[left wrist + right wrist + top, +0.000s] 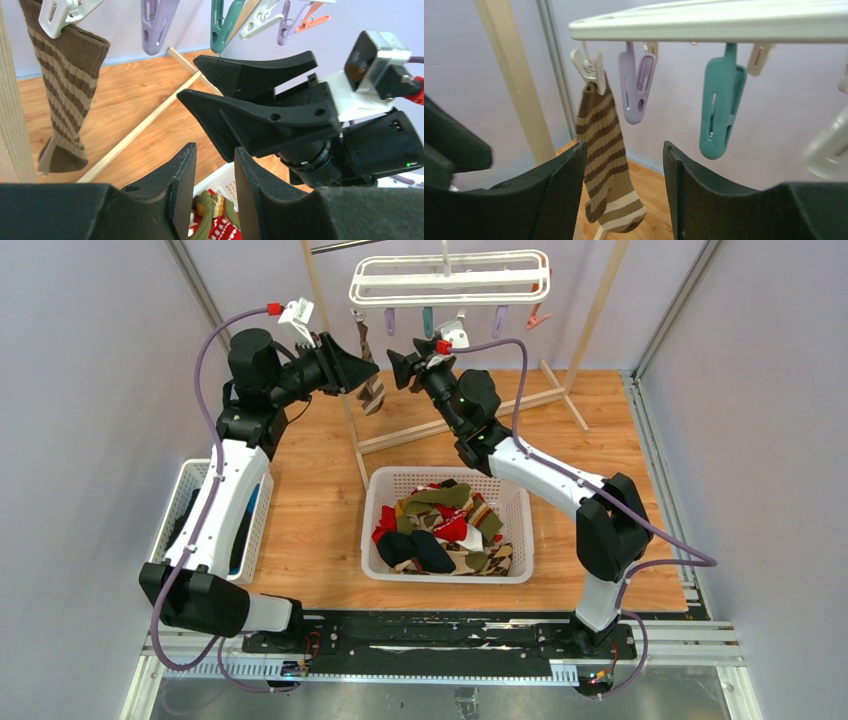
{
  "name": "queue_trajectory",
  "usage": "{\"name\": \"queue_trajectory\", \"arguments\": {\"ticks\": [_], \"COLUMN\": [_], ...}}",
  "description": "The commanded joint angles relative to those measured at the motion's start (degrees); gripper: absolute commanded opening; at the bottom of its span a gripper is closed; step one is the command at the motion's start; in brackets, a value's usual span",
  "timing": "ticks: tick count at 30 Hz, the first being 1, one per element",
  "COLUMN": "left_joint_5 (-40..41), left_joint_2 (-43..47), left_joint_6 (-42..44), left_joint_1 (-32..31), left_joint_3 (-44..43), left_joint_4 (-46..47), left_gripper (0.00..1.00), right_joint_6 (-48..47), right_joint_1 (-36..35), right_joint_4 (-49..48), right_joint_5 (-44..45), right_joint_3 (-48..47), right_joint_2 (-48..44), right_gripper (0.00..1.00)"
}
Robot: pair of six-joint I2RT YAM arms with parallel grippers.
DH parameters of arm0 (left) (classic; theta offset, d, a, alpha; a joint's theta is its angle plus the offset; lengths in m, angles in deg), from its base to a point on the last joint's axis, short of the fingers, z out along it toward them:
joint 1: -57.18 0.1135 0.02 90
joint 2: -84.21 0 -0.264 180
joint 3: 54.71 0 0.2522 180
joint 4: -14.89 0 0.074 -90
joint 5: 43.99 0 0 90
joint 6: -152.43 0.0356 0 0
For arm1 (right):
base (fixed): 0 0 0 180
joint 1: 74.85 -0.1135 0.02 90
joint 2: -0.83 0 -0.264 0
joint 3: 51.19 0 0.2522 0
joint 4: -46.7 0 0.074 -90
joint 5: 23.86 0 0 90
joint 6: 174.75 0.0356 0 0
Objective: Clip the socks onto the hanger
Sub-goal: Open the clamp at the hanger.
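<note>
White plastic basket [447, 576] in front of the arm bases holds a heap of socks [445, 530] in red, olive, navy and argyle. Beyond it the left gripper [215, 148] and right gripper [624, 146] are raised tip to tip, each with fingers spread and nothing between them. Farther back, one brown striped sock [599, 125] hangs from a white clip [589, 70] on the hanger [450, 280], beside a lilac clip [636, 85] and a teal clip [721, 110].

The hanger [450, 278] hangs over the far edge, with one sock [372, 398] clipped at its left end. A basket [518, 515] holding socks [440, 530] sits mid-table, and a second basket [172, 505] sits at the left edge.
</note>
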Motion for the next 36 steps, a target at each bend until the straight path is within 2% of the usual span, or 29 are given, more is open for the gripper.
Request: {"name": "queue_trajectory", "arguments": {"ticks": [1,18,30,36], "left_joint_5": [0.48,0.93,0.41,0.22], "left_joint_2": [2.51,4.69,4.70,4.73], "left_joint_6": [1.46,1.07,0.61,0.50], "left_joint_1": [0.47,1.68,2.26,2.47], "left_joint_3": [-1.33,-1.74,-1.79,-1.55], "left_joint_4": [-0.30,-1.79,-1.48,-1.44], "left_gripper": [0.38,0.38,0.38,0.37], "right_joint_6": [-4.39,-10.18,-11.05,-11.78], "right_joint_1": [-1.52,-5.51,-4.76,-4.50], "right_joint_4": [-3.75,-6.45,-5.68,-6.70], "right_joint_5": [7.38,18.36,16.66,15.17], "right_joint_3": [-1.53,-9.92,-12.78,-11.26], "right_joint_2": [2.60,9.48,11.69,10.49], "right_gripper": [0.57,0.58,0.40,0.20]}}
